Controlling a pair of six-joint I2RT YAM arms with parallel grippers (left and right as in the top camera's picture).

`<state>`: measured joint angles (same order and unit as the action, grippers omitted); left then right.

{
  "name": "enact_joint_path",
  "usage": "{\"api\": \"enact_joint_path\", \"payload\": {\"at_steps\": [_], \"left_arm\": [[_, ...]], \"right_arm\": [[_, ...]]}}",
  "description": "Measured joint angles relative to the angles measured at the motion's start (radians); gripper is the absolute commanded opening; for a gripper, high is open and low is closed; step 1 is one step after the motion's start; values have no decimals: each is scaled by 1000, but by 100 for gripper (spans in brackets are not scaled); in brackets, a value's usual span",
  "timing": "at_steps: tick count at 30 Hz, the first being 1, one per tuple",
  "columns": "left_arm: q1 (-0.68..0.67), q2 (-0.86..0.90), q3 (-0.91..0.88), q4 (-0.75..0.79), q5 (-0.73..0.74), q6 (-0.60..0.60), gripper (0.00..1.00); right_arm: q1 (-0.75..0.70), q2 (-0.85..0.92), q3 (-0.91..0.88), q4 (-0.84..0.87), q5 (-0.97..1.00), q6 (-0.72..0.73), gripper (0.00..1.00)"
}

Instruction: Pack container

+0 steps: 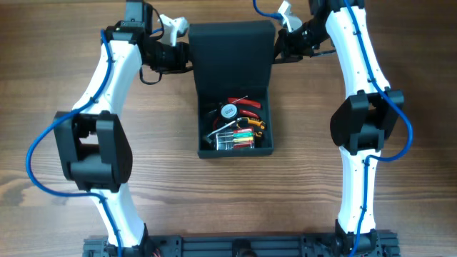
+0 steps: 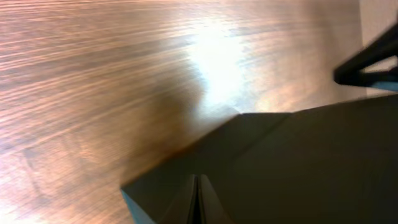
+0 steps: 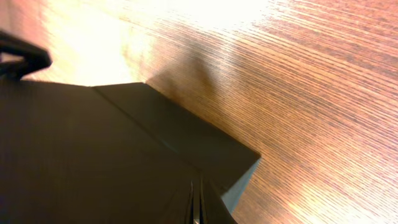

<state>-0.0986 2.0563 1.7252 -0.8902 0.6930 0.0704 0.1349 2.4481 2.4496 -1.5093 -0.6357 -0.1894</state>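
Note:
The dark teal-grey container [image 1: 202, 135] stands at the table's middle with its flap lid [image 1: 232, 53] lifted at the far side. Inside lie hand tools: red-handled pliers [image 1: 246, 106], a round tape measure [image 1: 228, 111] and several coloured screwdrivers [image 1: 239, 135]. My left gripper [image 1: 187, 53] is at the lid's left edge and my right gripper [image 1: 277, 43] at its right edge. In the left wrist view the fingers [image 2: 198, 199] are pressed together on the lid [image 2: 311, 155]. In the right wrist view the fingers [image 3: 196, 202] are likewise shut on the lid [image 3: 81, 143].
The wooden table [image 1: 57, 86] spreads to both sides of the container. A black rail [image 1: 235, 246] runs along the near edge at the arm bases. The opposite arm's dark gripper shows at the top right of the left wrist view [image 2: 373, 62].

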Motion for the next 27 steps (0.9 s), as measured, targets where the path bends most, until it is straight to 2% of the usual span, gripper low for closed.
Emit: {"api": "enact_joint_path", "payload": {"at_steps": [11, 27], "left_arm": [[-31, -92, 0, -41, -2, 6, 4], [-67, -280, 0, -333, -117, 50, 4]], "right_arm": [[1, -121, 1, -60, 91, 0, 4], [2, -321, 1, -97, 204, 2, 5]]}}
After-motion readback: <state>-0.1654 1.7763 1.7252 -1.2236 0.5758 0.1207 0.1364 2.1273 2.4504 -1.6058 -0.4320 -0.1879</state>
